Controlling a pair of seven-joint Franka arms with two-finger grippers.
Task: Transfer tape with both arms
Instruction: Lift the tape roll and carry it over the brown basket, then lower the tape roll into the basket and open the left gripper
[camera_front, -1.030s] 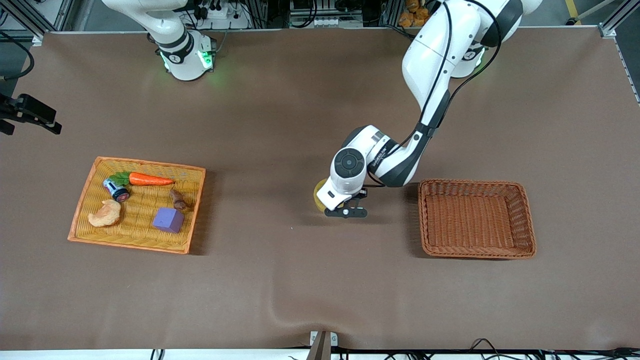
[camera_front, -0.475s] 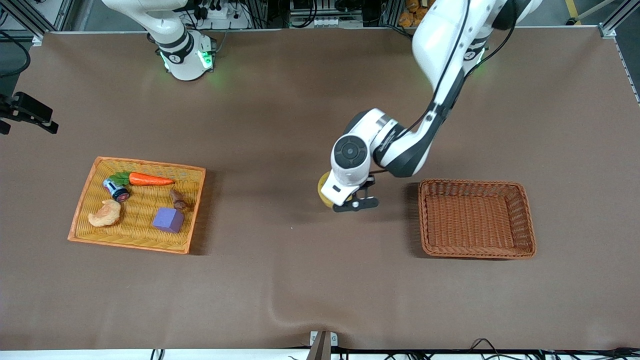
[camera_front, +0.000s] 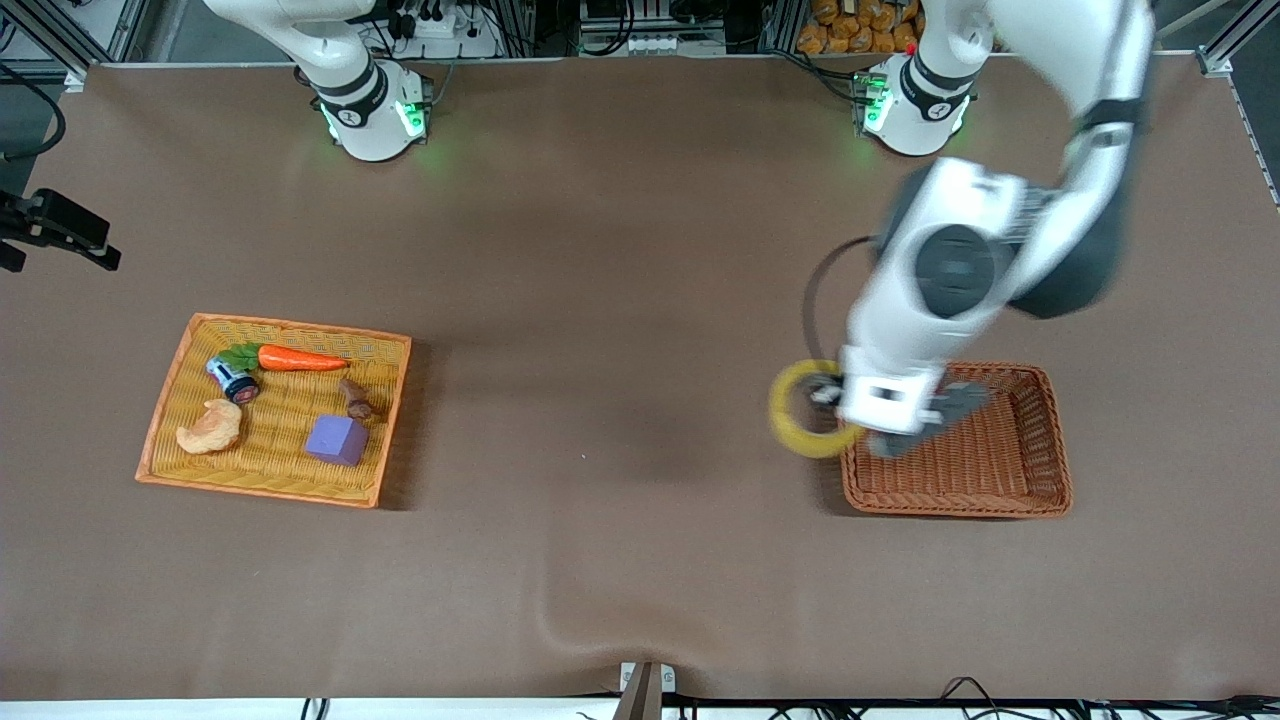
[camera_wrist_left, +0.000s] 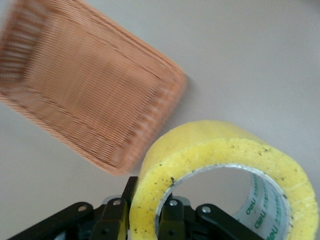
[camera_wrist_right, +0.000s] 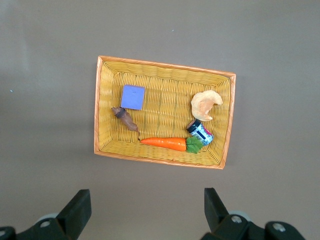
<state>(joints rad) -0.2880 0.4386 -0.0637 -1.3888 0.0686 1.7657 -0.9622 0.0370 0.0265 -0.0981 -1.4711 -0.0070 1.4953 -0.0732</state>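
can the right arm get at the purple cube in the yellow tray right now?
Probably yes. The right claw hangs open above the yellow tray, and the purple cube lies uncovered with nothing over it; the small brown piece close beside it may crowd one finger.

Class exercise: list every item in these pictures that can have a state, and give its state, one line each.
tape: lifted, held at the brown basket's edge.
left gripper: shut on the tape's wall.
right gripper: open, empty, waiting above the yellow tray.
brown basket: nothing seen inside.
yellow tray: holds carrot, cube, croissant toy and small items.
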